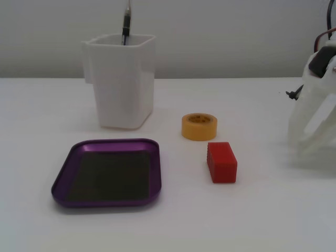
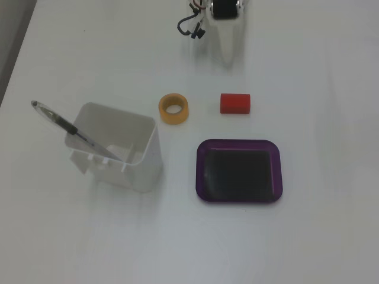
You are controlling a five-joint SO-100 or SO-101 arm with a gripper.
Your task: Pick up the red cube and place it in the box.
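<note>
The red cube lies on the white table, apart from everything. The box, a shallow purple tray with a dark bottom, is empty; it sits to the cube's left in a fixed view and below it in the other. The white arm with its gripper stands at the right edge of a fixed view, well clear of the cube. In the other, the gripper reaches down from the top edge. It is washed out against the table, so its jaws are unreadable. Nothing seems to be held.
A yellow tape roll lies close beside the cube. A tall white square container with a pen in it stands behind the tray. Black cables hang at the gripper's wrist.
</note>
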